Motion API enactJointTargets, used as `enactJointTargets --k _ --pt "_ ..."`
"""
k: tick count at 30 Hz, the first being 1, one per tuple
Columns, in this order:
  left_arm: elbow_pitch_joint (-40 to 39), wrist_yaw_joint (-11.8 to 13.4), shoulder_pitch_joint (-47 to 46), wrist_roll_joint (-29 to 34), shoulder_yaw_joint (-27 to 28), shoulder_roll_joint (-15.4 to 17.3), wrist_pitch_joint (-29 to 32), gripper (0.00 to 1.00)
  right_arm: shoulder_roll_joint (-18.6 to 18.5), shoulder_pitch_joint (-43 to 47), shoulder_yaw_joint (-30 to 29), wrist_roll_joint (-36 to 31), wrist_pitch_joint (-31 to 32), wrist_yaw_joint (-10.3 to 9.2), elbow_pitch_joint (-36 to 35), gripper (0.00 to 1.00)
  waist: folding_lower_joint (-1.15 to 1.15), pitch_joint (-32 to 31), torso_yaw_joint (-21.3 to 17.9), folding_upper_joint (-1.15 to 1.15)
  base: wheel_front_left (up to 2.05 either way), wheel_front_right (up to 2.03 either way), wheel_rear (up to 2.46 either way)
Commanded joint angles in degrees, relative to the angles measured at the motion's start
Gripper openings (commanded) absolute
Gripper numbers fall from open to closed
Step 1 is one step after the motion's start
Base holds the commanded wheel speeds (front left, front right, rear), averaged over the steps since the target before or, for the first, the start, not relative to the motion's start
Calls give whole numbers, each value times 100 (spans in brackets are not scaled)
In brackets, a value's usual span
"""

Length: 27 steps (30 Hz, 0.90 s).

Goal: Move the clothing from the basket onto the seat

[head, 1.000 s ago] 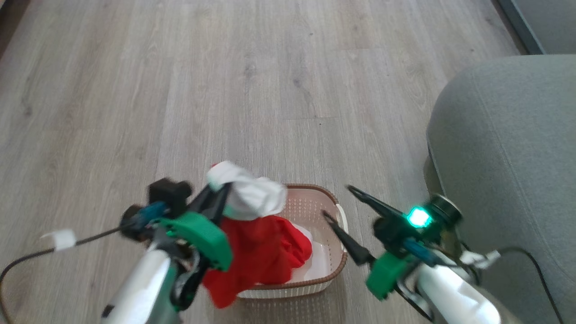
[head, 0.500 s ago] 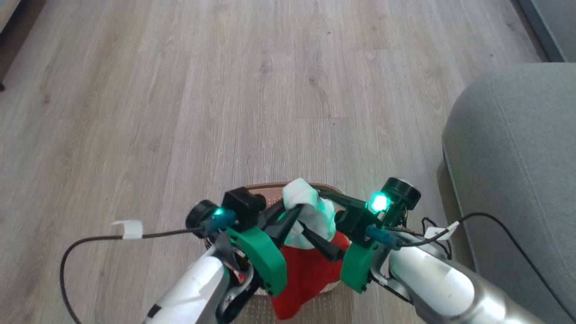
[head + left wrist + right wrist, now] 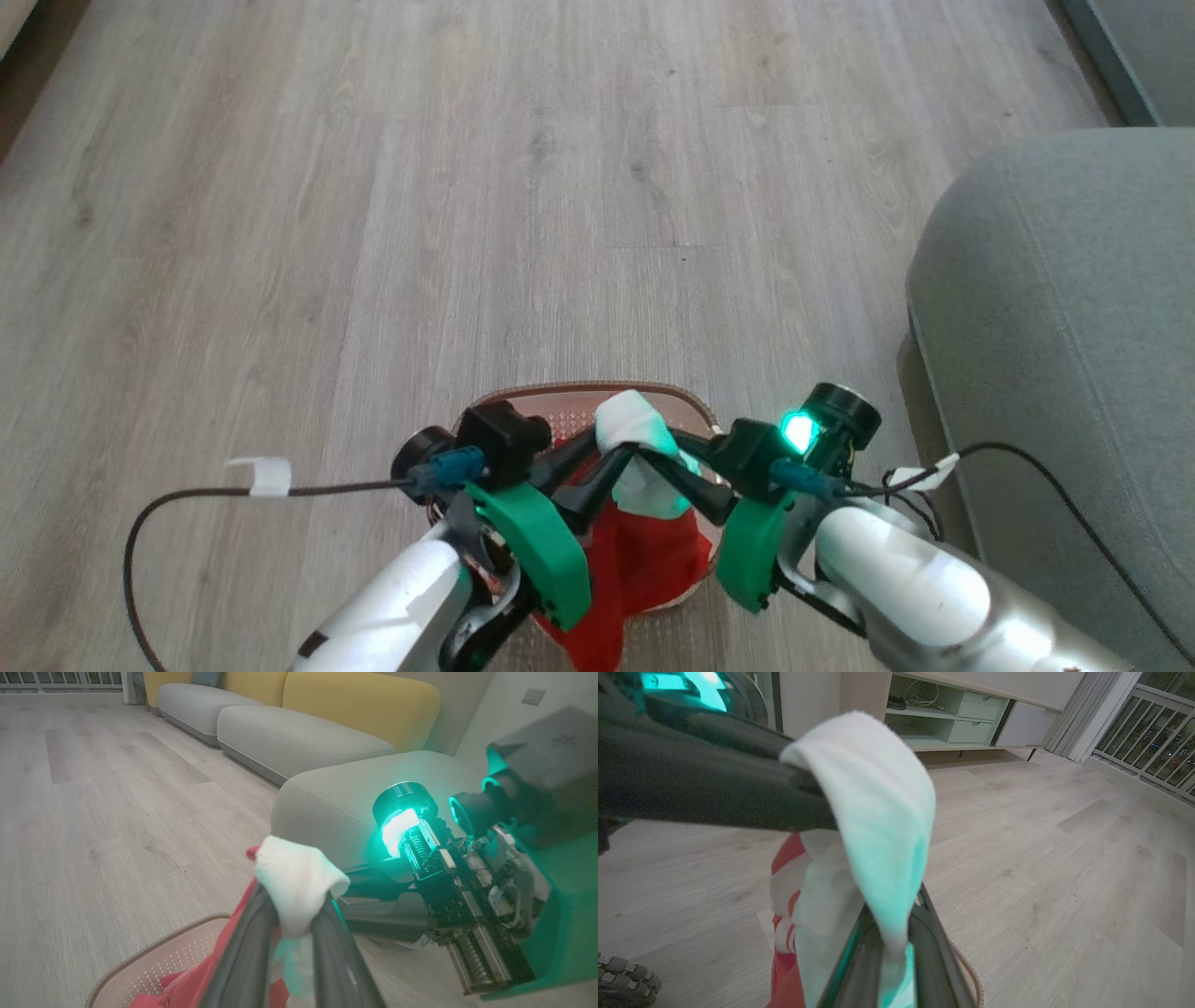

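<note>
The left hand [image 3: 611,446] is clenched on the white top fold of the clothing [image 3: 653,560]. In its own wrist view the two dark fingers [image 3: 247,952] rise on either side of that fold and pinch it. The right hand [image 3: 658,446] is clamped on the same white bunch from the other side. Half a second ago its fingers stood spread around the fabric, and a second ago it hung apart, over the basket's right rim.

The clothing hangs between the two hands above the basket [image 3: 579,388]. White cloth is bunched at the top, tinted green by the light [image 3: 798,431] on the right wrist. The bright red body droops below, and its lowest corner falls past the basket's near edge. The seat [image 3: 1055,327] stands to the right on the wooden floor [image 3: 467,187], well apart from the garment.

The left wrist view takes in the seat's rounded corner [image 3: 336,788] behind the right hand [image 3: 359,896], and a yellow-backed sofa [image 3: 280,732] beyond it. The right wrist view has the white cloth [image 3: 878,812] draped over a left finger and running down between the right hand's own fingers [image 3: 934,961]. A pale cabinet [image 3: 943,723] stands behind.
</note>
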Motion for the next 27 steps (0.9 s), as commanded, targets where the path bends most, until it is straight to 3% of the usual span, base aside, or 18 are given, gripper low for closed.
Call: enactJointTargets --k 1,3,10,18,27 --pt "-162 -4 -404 -49 249 66 -139 46 -46 -211 -80 60 -36 -2 -79 0 0 0 -48 0 0 0 0" --pt "-73 17 -403 -45 293 89 -240 100 -80 -247 -128 63 -36 -2 -58 0 0 4 -142 0 0 0 0" --pt "298 104 -323 60 318 72 -603 100 -270 -413 -623 -9 -36 -2 -254 0 0 68 -843 0 0 0 0" --pt "567 76 -115 102 206 -252 -837 100 -592 -378 -1245 -147 -36 -2 -671 0 0 166 -1851 0 0 0 0" --pt "687 17 -110 187 -55 -462 -875 100 -828 -220 -1806 -289 -36 -2 -844 0 0 242 -2423 0 0 0 0"
